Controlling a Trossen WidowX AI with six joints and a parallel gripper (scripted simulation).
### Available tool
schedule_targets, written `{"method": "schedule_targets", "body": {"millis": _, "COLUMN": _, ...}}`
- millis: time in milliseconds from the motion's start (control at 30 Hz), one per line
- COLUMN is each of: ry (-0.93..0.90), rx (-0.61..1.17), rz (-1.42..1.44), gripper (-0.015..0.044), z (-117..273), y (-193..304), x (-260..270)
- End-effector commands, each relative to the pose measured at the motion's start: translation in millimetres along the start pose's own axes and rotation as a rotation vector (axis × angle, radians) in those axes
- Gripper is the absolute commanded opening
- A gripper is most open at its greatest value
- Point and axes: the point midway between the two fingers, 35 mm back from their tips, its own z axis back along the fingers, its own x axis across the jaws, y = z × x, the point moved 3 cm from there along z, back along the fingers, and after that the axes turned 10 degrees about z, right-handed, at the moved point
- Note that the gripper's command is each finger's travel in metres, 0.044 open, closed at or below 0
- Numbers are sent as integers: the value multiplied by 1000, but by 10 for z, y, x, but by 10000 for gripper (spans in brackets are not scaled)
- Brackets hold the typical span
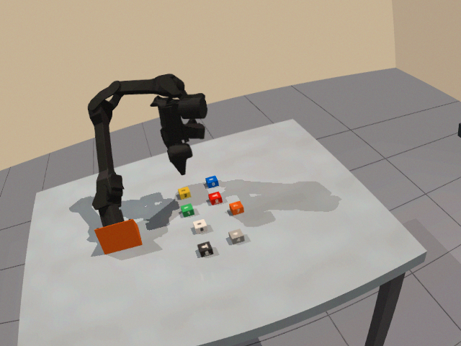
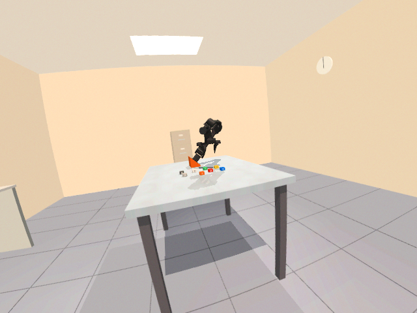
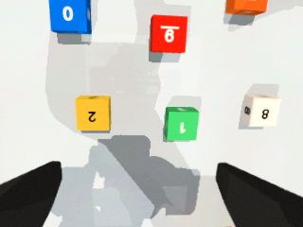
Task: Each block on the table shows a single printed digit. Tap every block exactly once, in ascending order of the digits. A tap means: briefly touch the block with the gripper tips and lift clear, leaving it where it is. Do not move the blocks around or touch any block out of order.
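Blk gripper [image 1: 186,156] [image 2: 206,147] [image 3: 141,170] open, nothing held, above tbl. Yellow "2" cube [image 1: 184,192] [image 2: 216,167] [image 3: 93,113] ctr-left in wrist pic, green "1" cube [image 1: 187,210] [image 2: 204,168] [image 3: 181,124] right of it; wide tips, if off-ctr, might clip the wrong cube.

From my exterior feed I see cream walls [image 1: 260,45] [image 2: 151,101] around a gray tiled floor [image 1: 335,100] [image 2: 215,286]. A bright ceiling panel [image 2: 166,45] glows overhead, a round clock [image 2: 324,64] hangs on the right wall, and a beige drawer cabinet [image 2: 180,145] stands at the far wall.
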Motion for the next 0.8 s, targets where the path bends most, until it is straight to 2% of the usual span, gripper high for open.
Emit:
{"method": "schedule_targets", "body": {"millis": 0, "ry": -8, "rx": -7, "rz": 14, "gripper": 400, "z": 10, "y": -97, "x": 518}}
{"method": "schedule_targets", "body": {"millis": 767, "ry": -8, "rx": -7, "rz": 14, "gripper": 400, "z": 22, "y": -177, "x": 509}}
